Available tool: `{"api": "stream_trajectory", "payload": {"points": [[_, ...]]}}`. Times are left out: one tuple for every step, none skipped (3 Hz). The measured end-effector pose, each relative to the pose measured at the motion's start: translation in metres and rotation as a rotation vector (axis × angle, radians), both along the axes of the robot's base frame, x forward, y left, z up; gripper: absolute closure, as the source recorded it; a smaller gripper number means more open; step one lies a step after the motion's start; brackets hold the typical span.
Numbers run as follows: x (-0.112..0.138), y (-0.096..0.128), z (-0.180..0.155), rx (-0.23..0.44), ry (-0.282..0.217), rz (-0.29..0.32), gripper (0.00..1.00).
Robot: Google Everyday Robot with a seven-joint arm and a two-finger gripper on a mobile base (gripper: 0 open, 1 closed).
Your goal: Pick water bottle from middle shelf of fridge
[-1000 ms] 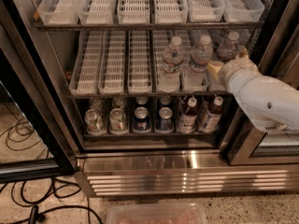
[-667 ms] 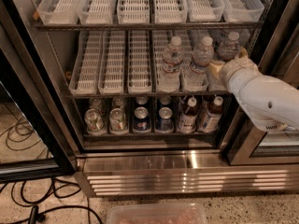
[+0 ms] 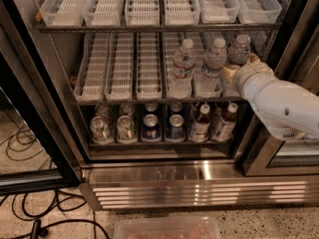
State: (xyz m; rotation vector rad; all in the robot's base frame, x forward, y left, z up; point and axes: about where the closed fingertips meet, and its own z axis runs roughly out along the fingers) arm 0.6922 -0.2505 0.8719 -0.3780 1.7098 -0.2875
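The fridge [image 3: 189, 183] stands open with three tiers. Three water bottles stand at the right of the middle shelf [image 3: 124, 102]: one [image 3: 183, 68] left, one [image 3: 213, 66] in the middle, one [image 3: 241, 46] furthest right. My white arm reaches in from the right. My gripper [image 3: 238, 69] is at the rightmost water bottle, in front of its lower body, with only the cap and shoulders showing above it. The wrist hides how the gripper sits on the bottle.
The top tier holds bare white lane trays [image 3: 144, 4]. The bottom tier holds metal cans [image 3: 124, 128] and white-capped bottles of dark drink [image 3: 199, 123]. Black door frame [image 3: 30, 108] at left. Cables [image 3: 30, 218] lie on the floor. A clear plastic bin [image 3: 167, 229] sits at the bottom edge.
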Motion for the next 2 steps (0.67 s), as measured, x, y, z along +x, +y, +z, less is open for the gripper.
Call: {"api": "stream_trajectory", "payload": {"points": [[0.0,0.0,0.0,0.0,0.0,0.0,1.0],[-0.01,0.0015,0.0091,0.033,0.007,0.015,1.0]]}}
